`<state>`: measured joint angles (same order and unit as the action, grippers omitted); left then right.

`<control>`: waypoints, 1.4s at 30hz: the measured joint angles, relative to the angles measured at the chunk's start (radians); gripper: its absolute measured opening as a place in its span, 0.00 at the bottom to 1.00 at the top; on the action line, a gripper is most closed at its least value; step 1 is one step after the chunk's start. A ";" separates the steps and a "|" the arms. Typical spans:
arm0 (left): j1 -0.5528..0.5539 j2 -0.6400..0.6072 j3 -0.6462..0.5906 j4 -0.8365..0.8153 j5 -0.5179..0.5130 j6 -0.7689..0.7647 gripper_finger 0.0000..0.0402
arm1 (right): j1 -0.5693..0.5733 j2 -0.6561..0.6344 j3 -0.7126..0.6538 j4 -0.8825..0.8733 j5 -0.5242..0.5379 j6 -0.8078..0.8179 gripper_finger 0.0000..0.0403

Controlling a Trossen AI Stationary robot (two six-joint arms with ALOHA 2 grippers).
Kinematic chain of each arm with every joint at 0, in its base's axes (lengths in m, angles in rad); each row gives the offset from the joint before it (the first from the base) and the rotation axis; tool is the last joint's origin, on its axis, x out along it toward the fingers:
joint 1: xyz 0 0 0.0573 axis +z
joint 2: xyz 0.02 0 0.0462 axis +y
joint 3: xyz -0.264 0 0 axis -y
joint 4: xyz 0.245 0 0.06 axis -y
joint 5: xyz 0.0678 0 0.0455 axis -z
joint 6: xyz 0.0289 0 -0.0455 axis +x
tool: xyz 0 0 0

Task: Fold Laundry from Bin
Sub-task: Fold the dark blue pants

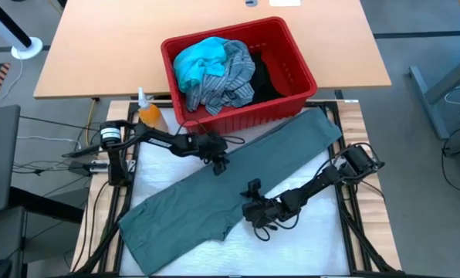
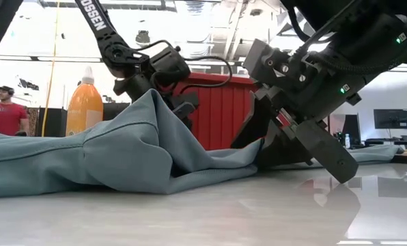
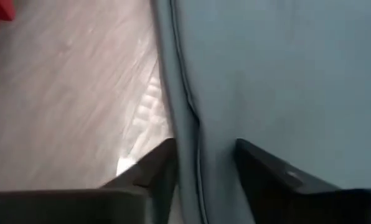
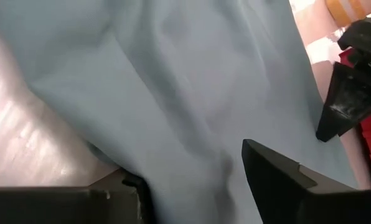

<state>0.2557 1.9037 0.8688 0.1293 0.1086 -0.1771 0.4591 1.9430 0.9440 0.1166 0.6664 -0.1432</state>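
A grey-green garment (image 1: 214, 201) lies spread in a long slant across the white mat, from the near left to the far right. My left gripper (image 1: 218, 161) stands open over its far hemmed edge (image 3: 188, 106), one finger on either side of the hem. My right gripper (image 1: 259, 222) is open on the garment's near edge, with cloth (image 4: 173, 74) between its fingers. Behind the mat, the red bin (image 1: 222, 29) holds a turquoise garment (image 1: 195, 66), a striped shirt (image 1: 226, 77) and a black one (image 1: 265, 77). My left gripper comes down slanting from the table's left onto the garment's far edge. The hem (image 3: 195, 155) runs between its fingers, which lie on either side of it, and the cloth there lies flat. The fingertips themselves show in the left wrist view. My right gripper comes down slanting from the table's right onto the garment's near edge. Soft creases of cloth (image 4: 220, 165) run into the gap between its fingers. The garment rests on the mat; in the low view it rises in a ridge (image 2: 149, 102) beyond the gripper.
An orange bottle (image 1: 149, 114) stands at the mat's far left corner, by the left arm's base. The bin stands close behind the left gripper. A person in a red shirt (image 2: 5, 113) shows in the room beyond. Bare white mat (image 1: 168, 174) lies left of the garment.
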 joint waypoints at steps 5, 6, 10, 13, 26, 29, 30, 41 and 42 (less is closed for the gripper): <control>0.001 0.002 0.000 -0.019 0.107 -0.059 0.04 | -0.012 0.010 0.000 0.050 -0.059 -0.047 0.50; 0.000 0.003 0.000 -0.020 0.138 -0.064 0.02 | -0.018 0.010 0.000 0.044 -0.059 -0.056 0.49; 0.000 -0.008 -0.007 -0.021 0.273 -0.099 0.01 | -0.058 0.010 0.001 0.010 -0.072 -0.049 0.38; 0.002 -0.052 -0.012 -0.043 0.307 -0.120 0.00 | -0.082 0.001 0.003 -0.006 -0.091 -0.049 0.23; 0.051 -0.482 -0.013 -0.090 0.246 -0.177 0.00 | -0.030 -0.226 0.046 -0.115 -0.039 -0.029 0.06; 0.066 -0.566 -0.012 -0.096 0.242 -0.218 0.00 | -0.022 -0.343 0.045 -0.097 -0.033 -0.046 0.06; 0.070 -0.592 -0.012 -0.105 0.239 -0.234 0.00 | -0.022 -0.383 0.046 -0.068 -0.031 -0.056 0.06; 0.070 -0.836 -0.009 0.072 0.264 -0.476 0.00 | 0.012 -0.651 0.133 0.013 -0.035 -0.231 0.06; 0.070 -0.848 -0.003 0.096 0.268 -0.510 0.00 | 0.019 -0.656 0.151 0.012 -0.035 -0.263 0.06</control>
<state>0.3254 1.0558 0.8655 0.2257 0.3765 -0.6872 0.4780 1.2874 1.0949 0.1281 0.6319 -0.4067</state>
